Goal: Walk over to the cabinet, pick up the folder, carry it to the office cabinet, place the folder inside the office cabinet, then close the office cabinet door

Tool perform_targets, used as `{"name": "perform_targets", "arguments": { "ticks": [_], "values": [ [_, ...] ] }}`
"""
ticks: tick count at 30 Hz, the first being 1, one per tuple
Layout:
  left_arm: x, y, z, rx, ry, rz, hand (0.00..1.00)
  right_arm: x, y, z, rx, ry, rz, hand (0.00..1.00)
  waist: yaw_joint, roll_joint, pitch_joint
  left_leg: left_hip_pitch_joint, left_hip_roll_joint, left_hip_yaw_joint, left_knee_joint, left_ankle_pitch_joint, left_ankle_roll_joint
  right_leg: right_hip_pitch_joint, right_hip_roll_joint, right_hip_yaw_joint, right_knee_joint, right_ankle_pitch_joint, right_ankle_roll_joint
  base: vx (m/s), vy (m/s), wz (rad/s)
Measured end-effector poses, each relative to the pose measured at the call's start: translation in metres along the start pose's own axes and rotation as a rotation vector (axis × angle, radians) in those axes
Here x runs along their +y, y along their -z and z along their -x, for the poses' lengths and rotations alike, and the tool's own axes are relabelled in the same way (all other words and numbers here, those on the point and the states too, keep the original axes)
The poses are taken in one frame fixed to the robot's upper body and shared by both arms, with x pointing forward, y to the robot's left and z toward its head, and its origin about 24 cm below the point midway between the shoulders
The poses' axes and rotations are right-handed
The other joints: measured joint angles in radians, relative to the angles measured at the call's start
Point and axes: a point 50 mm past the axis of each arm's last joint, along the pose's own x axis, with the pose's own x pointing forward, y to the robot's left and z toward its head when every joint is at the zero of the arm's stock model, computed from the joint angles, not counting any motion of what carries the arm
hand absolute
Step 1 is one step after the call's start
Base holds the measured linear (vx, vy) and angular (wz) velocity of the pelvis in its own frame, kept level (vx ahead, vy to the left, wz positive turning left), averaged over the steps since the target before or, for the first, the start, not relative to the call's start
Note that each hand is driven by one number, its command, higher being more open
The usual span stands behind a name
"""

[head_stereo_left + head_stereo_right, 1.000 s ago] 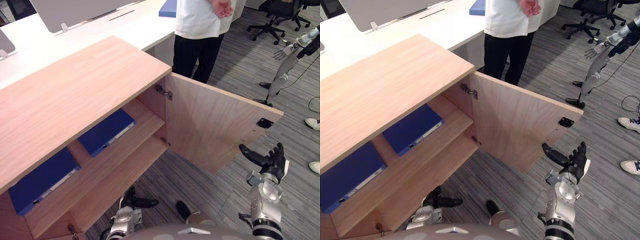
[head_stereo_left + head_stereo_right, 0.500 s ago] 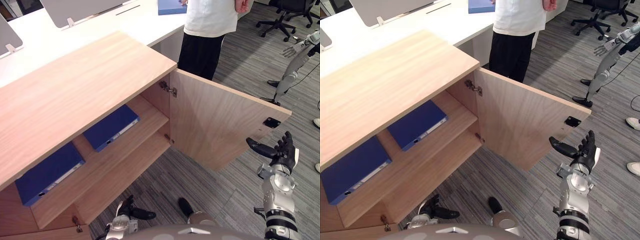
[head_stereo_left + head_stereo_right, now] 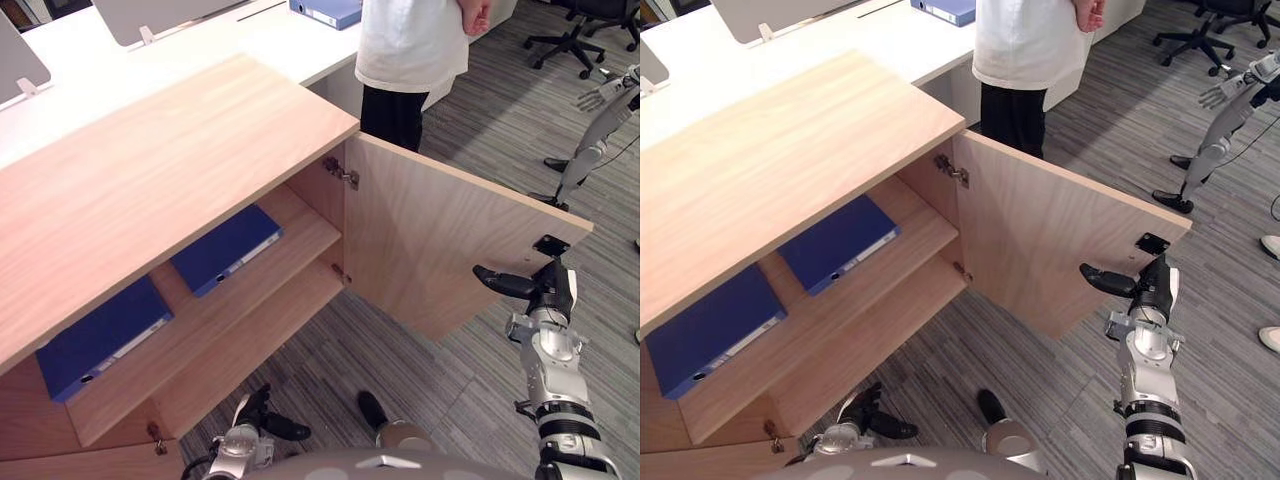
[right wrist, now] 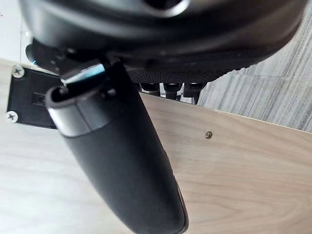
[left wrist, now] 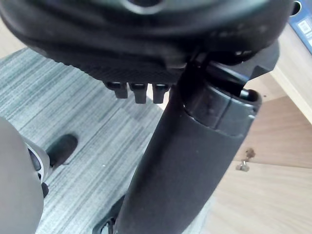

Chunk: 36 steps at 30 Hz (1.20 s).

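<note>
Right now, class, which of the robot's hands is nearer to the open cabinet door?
Right. The right hand is up by the cabinet door's free edge, near its black plate; the left hand hangs low, below the shelves.

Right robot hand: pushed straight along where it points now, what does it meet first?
Most likely the open cabinet door: the right robot hand faces its inner side, by the black latch plate near the free edge. Whether they already touch is unclear.
</note>
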Motion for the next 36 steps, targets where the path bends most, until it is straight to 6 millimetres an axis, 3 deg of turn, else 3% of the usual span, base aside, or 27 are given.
{"name": "perform_targets", "arguments": {
  "ticks": [8,16,25,28,36],
  "values": [
    [0.002,-0.001,-0.001,-0.003,-0.004,-0.025,1.00,0.006,0.003,0.014,-0.014,-0.013,-0.017,1.00,-0.009,0.001,0.003,-0.002,0.010,-0.016,-0.001,0.002,0.001,0.009,0.006,-0.028,-0.008,0.014,-0.007,0.02,-0.014,0.02],
    [0.002,-0.007,-0.002,-0.018,-0.007,-0.046,1.00,0.028,0.027,0.084,0.024,-0.131,-0.077,1.00,-0.022,-0.016,0.012,0.008,0.015,-0.015,0.017,0.001,-0.002,0.021,0.008,-0.024,-0.008,0.015,-0.009,-0.01,-0.014,-0.02],
    [-0.012,-0.008,-0.002,-0.015,0.032,-0.069,1.00,0.040,0.035,0.138,0.079,-0.275,-0.114,1.00,-0.021,-0.028,0.015,0.012,0.016,-0.004,0.023,0.000,-0.003,0.016,0.007,-0.013,0.006,0.022,-0.015,-0.01,-0.010,-0.05],
    [-0.014,-0.010,-0.002,-0.024,0.038,-0.098,1.00,0.044,0.038,0.159,0.115,-0.358,-0.118,1.00,-0.021,-0.041,0.012,0.012,0.021,-0.003,0.029,0.000,-0.003,0.017,0.011,-0.013,0.012,0.023,-0.016,0.01,-0.006,-0.01],
    [-0.008,-0.005,-0.001,-0.024,0.043,-0.207,1.00,0.063,0.049,0.207,0.203,-0.642,-0.026,1.00,-0.014,-0.108,0.001,0.007,0.022,-0.065,0.041,-0.005,-0.006,0.032,0.000,-0.057,0.029,0.013,-0.012,-0.02,-0.010,0.17]
  ]
}}
